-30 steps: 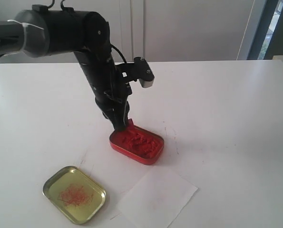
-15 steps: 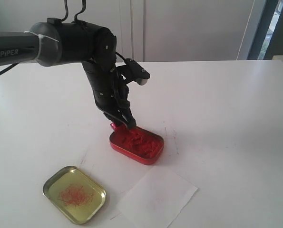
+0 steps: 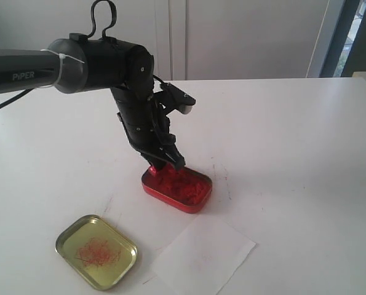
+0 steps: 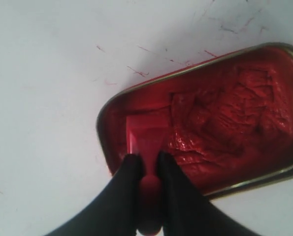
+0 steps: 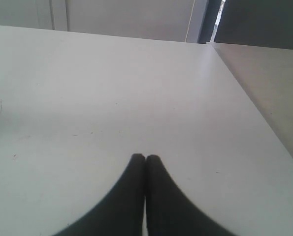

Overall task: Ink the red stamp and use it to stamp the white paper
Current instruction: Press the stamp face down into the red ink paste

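Left gripper (image 4: 148, 164) clenched on the stamp (image 4: 145, 137) by its knobbed handle. Block base sat low in the ink tin (image 4: 205, 63), at its barer end beside the paste; contact with the paste could not be told. Stamp looked light, rigid, smooth plastic, probably slick once smeared. The narrow handle seemed the only clean hold. Paste glossy, lumpy, soft; might tug at lift-off. Paper (image 3: 204, 255) lay flat near the tin, not touching it. It was thin and would likely shift or cling. Brassy lid (image 3: 63, 238) red-streaked. Right gripper (image 5: 145, 160) pressed closed, empty, over the table (image 5: 87, 98).
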`<state>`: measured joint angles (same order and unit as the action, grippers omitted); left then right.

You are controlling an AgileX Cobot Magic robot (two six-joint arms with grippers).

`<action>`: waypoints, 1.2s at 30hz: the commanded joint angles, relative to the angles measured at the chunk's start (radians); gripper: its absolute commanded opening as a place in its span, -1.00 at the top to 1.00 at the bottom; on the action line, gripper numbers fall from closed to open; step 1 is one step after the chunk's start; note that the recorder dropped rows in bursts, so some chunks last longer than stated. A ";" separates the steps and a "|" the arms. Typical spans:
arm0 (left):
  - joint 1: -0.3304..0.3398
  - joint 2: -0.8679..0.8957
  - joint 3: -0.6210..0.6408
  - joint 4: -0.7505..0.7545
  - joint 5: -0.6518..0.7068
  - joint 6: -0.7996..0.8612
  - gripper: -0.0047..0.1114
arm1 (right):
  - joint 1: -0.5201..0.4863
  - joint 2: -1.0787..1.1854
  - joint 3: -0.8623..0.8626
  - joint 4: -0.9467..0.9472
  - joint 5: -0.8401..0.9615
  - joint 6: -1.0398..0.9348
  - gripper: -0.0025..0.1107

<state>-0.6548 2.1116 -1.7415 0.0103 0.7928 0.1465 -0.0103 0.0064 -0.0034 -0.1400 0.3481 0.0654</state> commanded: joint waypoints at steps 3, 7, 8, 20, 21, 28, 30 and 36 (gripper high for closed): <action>-0.006 0.023 -0.004 -0.025 0.012 -0.036 0.92 | 0.003 -0.006 0.003 -0.008 -0.006 0.000 0.96; -0.006 0.030 -0.004 -0.025 0.012 -0.038 0.92 | 0.003 -0.006 0.003 -0.008 -0.006 0.000 0.96; -0.006 0.030 -0.004 -0.025 0.010 -0.038 0.92 | 0.003 -0.006 0.003 -0.008 -0.006 0.000 0.96; -0.005 0.066 -0.004 -0.024 0.041 -0.043 0.92 | 0.003 -0.006 0.003 -0.008 -0.006 0.000 0.96; -0.005 0.071 -0.004 -0.024 0.046 -0.043 0.92 | 0.003 -0.006 0.003 -0.008 -0.006 0.000 0.96; -0.005 0.126 -0.004 -0.024 0.085 -0.043 0.92 | 0.003 -0.006 0.003 -0.008 -0.006 0.000 0.96; -0.005 0.138 -0.004 -0.024 0.091 -0.043 0.92 | 0.003 -0.006 0.003 -0.008 -0.006 0.000 0.96; -0.005 0.173 -0.004 -0.021 0.091 -0.038 0.92 | 0.003 -0.006 0.003 -0.008 -0.006 0.000 0.96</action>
<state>-0.6548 2.2037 -1.7767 -0.0072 0.8320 0.1107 -0.0103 0.0064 -0.0034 -0.1400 0.3481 0.0654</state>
